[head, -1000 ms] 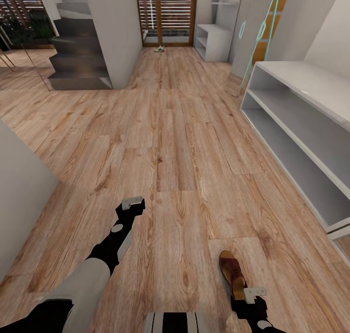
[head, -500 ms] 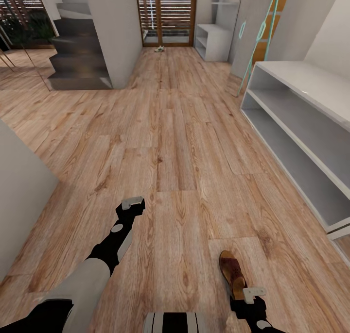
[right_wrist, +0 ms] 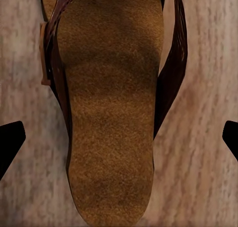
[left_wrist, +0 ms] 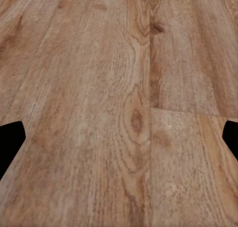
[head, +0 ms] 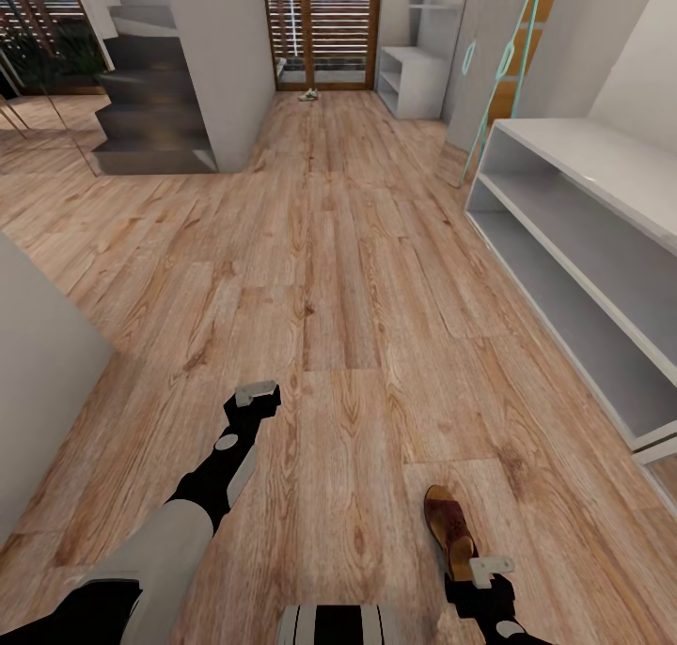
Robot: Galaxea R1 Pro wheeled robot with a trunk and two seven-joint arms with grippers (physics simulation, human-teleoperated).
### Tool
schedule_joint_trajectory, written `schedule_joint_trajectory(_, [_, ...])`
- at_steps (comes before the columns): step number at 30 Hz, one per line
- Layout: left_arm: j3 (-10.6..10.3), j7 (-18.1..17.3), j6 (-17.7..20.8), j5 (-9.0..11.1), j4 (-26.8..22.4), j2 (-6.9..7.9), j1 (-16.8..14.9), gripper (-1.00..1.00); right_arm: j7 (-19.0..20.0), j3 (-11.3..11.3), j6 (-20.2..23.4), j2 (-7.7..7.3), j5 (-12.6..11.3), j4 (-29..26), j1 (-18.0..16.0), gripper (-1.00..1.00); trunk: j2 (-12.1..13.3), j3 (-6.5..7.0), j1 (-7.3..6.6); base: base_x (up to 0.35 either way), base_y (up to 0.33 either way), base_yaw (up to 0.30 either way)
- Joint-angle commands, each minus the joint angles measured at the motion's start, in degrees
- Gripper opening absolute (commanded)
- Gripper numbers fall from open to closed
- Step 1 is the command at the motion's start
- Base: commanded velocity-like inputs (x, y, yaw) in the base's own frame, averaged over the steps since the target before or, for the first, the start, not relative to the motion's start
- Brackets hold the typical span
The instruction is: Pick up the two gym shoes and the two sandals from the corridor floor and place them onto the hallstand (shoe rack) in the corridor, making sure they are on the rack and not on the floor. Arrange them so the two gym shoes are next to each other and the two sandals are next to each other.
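Note:
One brown sandal (head: 448,525) lies on the wood-plank corridor floor (head: 348,278) at the near right. My right gripper (head: 491,570) hovers just over its heel end. In the right wrist view the sandal's insole (right_wrist: 111,103) lies below the open right gripper (right_wrist: 119,138), whose fingertips (right_wrist: 10,142) stand wide to either side of it. My left gripper (head: 256,396) hangs open over bare floor (left_wrist: 124,113). A gym shoe (head: 308,95) sits far off by the slatted door. The hallstand (head: 564,170) stands along the right, its shelves bare.
A narrower white shelf unit (head: 412,79) stands at the far right near the door. A grey pillar (head: 221,53) and dark stairs (head: 141,109) are at the far left. A grey block (head: 38,363) stands close on my left.

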Motion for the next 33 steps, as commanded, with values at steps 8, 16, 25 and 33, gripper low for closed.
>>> schedule_joint_trajectory(8, [0.1, 0.0, -0.2, 0.3, 0.0, -0.03, 0.0, 1.00, -0.4, 0.0, -0.2, -0.05, 0.5, 0.2, -0.1, 1.00, 0.0, -0.04, -0.01, 0.000, 0.000, 0.000])
schedule_joint_trajectory(16, [0.1, 0.0, -0.2, 0.3, 0.1, -0.03, 0.0, 1.00, -0.4, 0.0, -0.2, -0.05, 0.5, 0.2, -0.1, 1.00, -0.1, -0.92, 0.09, 0.000, 0.000, 0.000])
schedule_joint_trajectory(25, [0.1, 0.0, -0.2, 0.3, 0.0, -0.03, 0.0, 1.00, -0.4, 0.0, -0.2, -0.06, 0.5, 0.2, -0.1, 1.00, -0.1, -1.15, 0.12, 0.000, 0.000, 0.000])
schedule_joint_trajectory(33, [0.1, 0.0, -0.2, 0.3, 0.0, -0.03, 0.0, 1.00, -0.4, 0.0, -0.2, -0.06, 0.5, 0.2, -0.1, 1.00, -0.1, -1.15, 0.12, 0.000, 0.000, 0.000])
